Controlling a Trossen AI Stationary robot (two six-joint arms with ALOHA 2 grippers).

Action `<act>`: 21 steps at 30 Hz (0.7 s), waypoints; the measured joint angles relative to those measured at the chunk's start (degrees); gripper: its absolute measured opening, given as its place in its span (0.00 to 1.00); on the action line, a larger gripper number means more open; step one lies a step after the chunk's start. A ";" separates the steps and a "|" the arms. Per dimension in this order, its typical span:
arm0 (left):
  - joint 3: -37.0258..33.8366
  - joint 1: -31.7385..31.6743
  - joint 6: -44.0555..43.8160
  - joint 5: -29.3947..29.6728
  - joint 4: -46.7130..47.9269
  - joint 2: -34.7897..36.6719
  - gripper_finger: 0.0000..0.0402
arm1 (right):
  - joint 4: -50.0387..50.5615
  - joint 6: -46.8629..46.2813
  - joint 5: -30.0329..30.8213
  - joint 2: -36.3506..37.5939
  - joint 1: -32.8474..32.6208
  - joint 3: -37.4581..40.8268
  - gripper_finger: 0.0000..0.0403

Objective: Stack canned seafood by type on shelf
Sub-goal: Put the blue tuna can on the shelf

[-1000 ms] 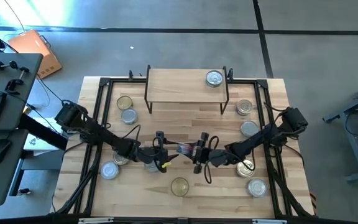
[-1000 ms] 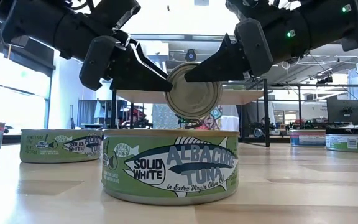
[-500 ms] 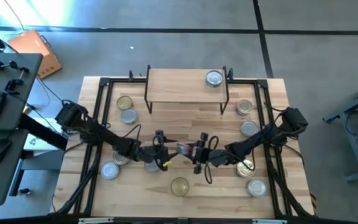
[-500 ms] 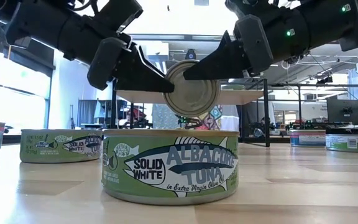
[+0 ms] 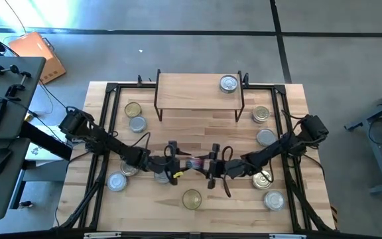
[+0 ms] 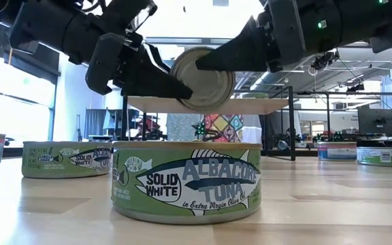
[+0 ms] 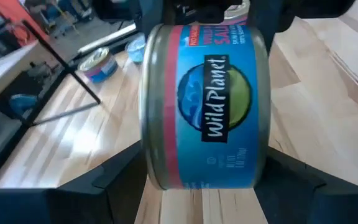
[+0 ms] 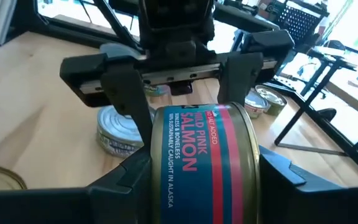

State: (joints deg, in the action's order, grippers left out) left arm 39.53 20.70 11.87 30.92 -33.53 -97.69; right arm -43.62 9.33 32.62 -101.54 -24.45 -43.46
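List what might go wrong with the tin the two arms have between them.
1. The salmon tin hangs on edge above the table, where the left claw and right claw meet. A mistimed release would likely drop it, and it could roll away.
2. It probably needs turning flat before it will sit on the shelf.

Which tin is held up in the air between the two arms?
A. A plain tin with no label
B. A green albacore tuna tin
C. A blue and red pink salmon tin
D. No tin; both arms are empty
C: the right wrist view shows a blue and red tin marked "Wild Pink Salmon" between the pincers, while the green tuna tin stands on the table below.
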 joint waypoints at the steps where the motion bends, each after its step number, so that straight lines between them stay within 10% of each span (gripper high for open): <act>1: -0.02 0.22 0.84 0.02 -0.48 0.00 0.62 | -0.04 -0.38 -0.05 0.00 0.00 0.00 0.44; 9: 1.40 2.12 6.43 2.38 -0.41 0.16 0.43 | 1.37 -1.62 0.61 0.17 -0.15 -0.09 0.63; 15: 7.87 4.22 8.67 17.01 22.84 6.94 0.43 | 9.39 -1.87 12.65 6.60 -3.71 -0.10 0.69; 21: 17.17 -3.00 31.01 24.39 32.21 12.29 0.43 | 23.85 -9.13 24.45 13.84 -9.03 -0.11 0.69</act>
State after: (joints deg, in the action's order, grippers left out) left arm 56.70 17.70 42.88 55.31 -1.32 -85.39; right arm -19.78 0.20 57.06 -87.70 -33.47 -43.57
